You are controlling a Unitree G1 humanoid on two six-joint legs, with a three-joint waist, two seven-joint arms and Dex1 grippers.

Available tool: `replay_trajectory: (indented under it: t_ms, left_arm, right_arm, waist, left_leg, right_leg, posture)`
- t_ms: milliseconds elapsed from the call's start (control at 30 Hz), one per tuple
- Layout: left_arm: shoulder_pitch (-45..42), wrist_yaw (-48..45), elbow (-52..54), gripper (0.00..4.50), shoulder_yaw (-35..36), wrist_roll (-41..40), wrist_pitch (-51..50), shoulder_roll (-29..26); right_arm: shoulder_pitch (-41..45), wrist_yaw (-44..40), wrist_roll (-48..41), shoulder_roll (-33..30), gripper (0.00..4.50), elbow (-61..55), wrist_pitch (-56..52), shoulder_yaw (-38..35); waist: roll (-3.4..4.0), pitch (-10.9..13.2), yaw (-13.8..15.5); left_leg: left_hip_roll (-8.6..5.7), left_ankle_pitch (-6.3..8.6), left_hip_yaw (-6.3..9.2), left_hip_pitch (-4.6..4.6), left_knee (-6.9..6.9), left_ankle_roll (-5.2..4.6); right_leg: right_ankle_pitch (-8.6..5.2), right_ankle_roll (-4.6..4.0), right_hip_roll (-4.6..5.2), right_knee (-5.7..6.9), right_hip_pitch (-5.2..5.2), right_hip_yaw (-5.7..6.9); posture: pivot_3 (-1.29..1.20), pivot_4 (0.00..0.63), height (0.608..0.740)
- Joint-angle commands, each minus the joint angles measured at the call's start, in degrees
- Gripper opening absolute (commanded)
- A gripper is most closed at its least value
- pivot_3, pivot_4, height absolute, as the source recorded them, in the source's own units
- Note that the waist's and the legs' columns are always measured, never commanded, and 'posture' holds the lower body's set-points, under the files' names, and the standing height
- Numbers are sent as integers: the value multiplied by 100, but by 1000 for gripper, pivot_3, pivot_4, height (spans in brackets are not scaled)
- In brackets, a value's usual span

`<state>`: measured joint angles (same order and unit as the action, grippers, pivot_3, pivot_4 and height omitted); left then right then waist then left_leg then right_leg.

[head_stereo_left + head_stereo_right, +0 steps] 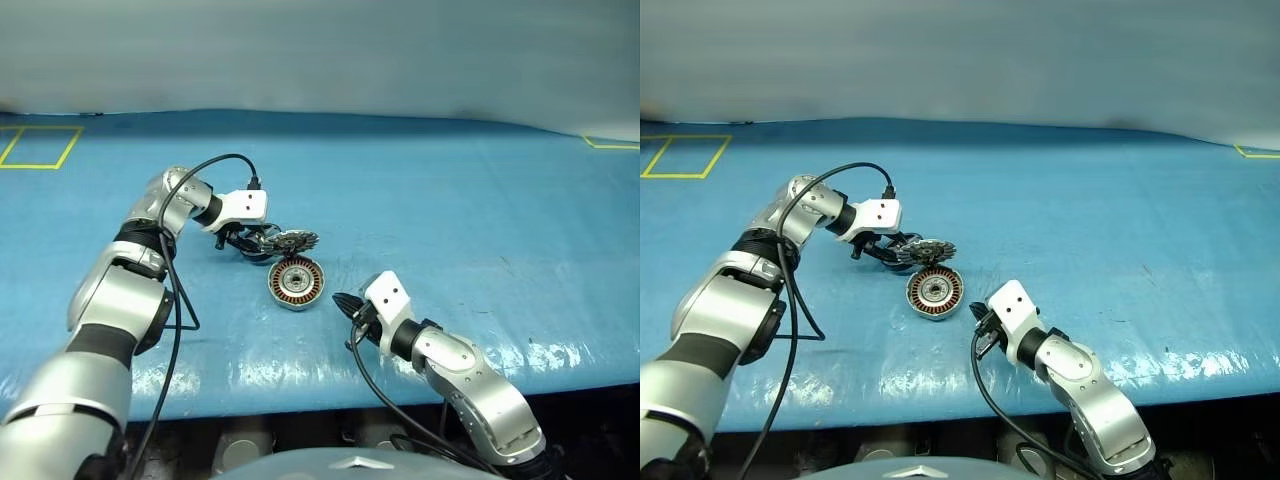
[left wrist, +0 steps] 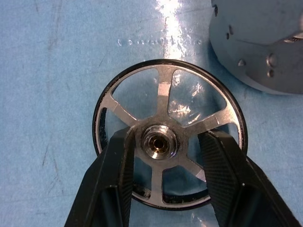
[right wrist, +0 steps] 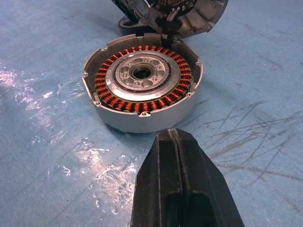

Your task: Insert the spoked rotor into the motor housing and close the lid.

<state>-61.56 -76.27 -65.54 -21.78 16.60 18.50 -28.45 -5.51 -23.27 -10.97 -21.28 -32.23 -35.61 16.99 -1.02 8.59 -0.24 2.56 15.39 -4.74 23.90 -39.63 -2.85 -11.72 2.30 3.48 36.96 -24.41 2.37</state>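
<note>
my left claw (image 2: 163, 144) straddles the spoked rotor (image 2: 168, 137) hub, grip unclear; my right claw (image 3: 182, 184) is closed near the motor housing (image 3: 142, 87).

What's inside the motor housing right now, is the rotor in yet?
Not yet. Inside the motor housing sit copper windings ringing a silver hub. The spoked rotor lies on the mat, left pincer fingers straddling its hub.

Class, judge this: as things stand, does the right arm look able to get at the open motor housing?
Probably yes. The right end effector, shut, points at the motor housing with only bare blue table between them; the lid is raised behind.
</note>
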Motion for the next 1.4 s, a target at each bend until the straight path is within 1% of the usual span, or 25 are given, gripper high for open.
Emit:
replay_trajectory:
  t_ms: [33, 167, 300, 433, 533, 600, 700, 800, 833, 967, 1033, 1100, 1167, 1400]
  left_arm:
    - [319, 61, -26, 1510, -13, 54, 51, 11]
    - [583, 210, 154, 1493, 176, -60, 95, -125]
    - [1156, 90, 730, 1493, 622, -553, -89, -373]
    - [2043, -57, 2183, 1493, 1202, -1291, -642, -728]
    - [3015, -121, 3550, 1493, 1475, -1695, -1196, -1142]
    - [3718, 2, 4469, 1493, 1688, -1905, -1481, -1410]
    - [4548, 182, 5559, 1493, 2034, -2302, -2082, -1651]
    - [5339, 558, 6286, 1493, 2367, -2444, -2324, -1769]
    - [5516, 677, 6458, 1493, 2447, -2530, -2402, -1740]
    - [5968, 1331, 7073, 1493, 2708, -3050, -2523, -1131]
    - [6105, 1458, 7268, 1493, 2610, -3169, -2579, -897]
    - [6182, 1721, 7322, 1493, 2474, -3128, -2302, -523]
    - [6202, 1882, 7349, 1493, 2370, -3115, -2207, -287]
    - [6107, 2061, 7012, 1493, 2198, -3014, -1658, 17]
  right_arm:
    - [46, 33, -10, 44, 0, -148, 27, -69]
    - [72, -5, -25, 62, 0, -107, 43, -65]
    - [175, -63, -63, 104, 0, -12, 80, -88]
    - [292, -130, -182, 156, 0, 32, 87, -193]
    - [327, -241, -239, 127, 0, 65, 121, -202]
    - [350, -290, -256, 118, 0, 91, 121, -210]
    - [386, -337, -280, 108, 0, 127, 120, -251]
    - [467, -387, -295, 94, 0, 223, 121, -283]
    - [491, -406, -308, 94, 0, 252, 130, -285]
    - [566, -436, -302, 102, 0, 314, 132, -268]
    - [601, -451, -300, 112, 0, 354, 136, -271]
    - [618, -461, -282, 110, 0, 371, 121, -223]
    - [623, -476, -259, 90, 0, 366, 105, -168]
    - [596, -454, -227, 79, 0, 355, 108, -87]
  waist:
    - [1, -5, 3]
    - [3, -20, -8]
    - [21, -39, -52]
    - [21, -40, -93]
    - [21, -40, -111]
    - [23, -41, -128]
    - [27, -39, -114]
    - [31, -37, -97]
    - [32, -37, -91]
    - [36, -34, -26]
    - [34, -35, -7]
    - [35, -35, -6]
    - [34, -36, -7]
    - [35, -35, -20]
  left_leg:
    - [0, 1, -1, -3, -2, -1]
    - [4, 1, -3, -17, -4, -2]
    - [7, 1, -6, -23, -3, -2]
    - [17, 0, -11, -23, -2, -1]
    - [20, 0, -10, -20, -2, 0]
    - [26, 0, -20, -23, 2, 1]
    - [33, -1, -20, -22, 4, 4]
    - [37, -2, -20, -23, 4, 7]
    - [37, -2, -21, -29, 4, 7]
    - [38, -6, -18, -35, 3, 13]
    - [36, -7, -15, -34, 1, 13]
    - [36, -7, -15, -32, 1, 12]
    - [34, -7, -18, -29, 2, 12]
    - [36, -7, -18, -23, 4, 12]
  right_leg:
    - [0, 1, 1, 0, 3, 0]
    - [-1, 2, 2, 3, 13, -4]
    - [-1, 0, 2, 9, 13, -8]
    - [3, -10, 2, 18, 4, -14]
    - [2, -13, 2, 23, -1, -15]
    - [2, -13, 2, 25, -5, -19]
    - [-3, -21, 2, 27, -7, -17]
    - [-11, -22, 2, 27, -9, -12]
    - [-13, -19, 4, 27, -7, -13]
    - [-16, -11, 5, 25, -19, -5]
    - [-14, -10, 8, 22, -18, -2]
    - [-9, -12, 7, 20, -16, -1]
    - [4, -32, 6, 19, -5, -4]
    - [4, -32, 0, 20, -7, -3]
  posture:
    - [0, 150, 740]
    - [0, 150, 740]
    - [0, 150, 740]
    - [0, 150, 740]
    - [0, 150, 740]
    - [0, 150, 740]
    - [0, 150, 740]
    - [0, 150, 740]
    - [0, 150, 740]
    - [0, 150, 740]
    - [0, 150, 740]
    - [0, 150, 740]
    - [0, 150, 740]
    - [0, 150, 740]
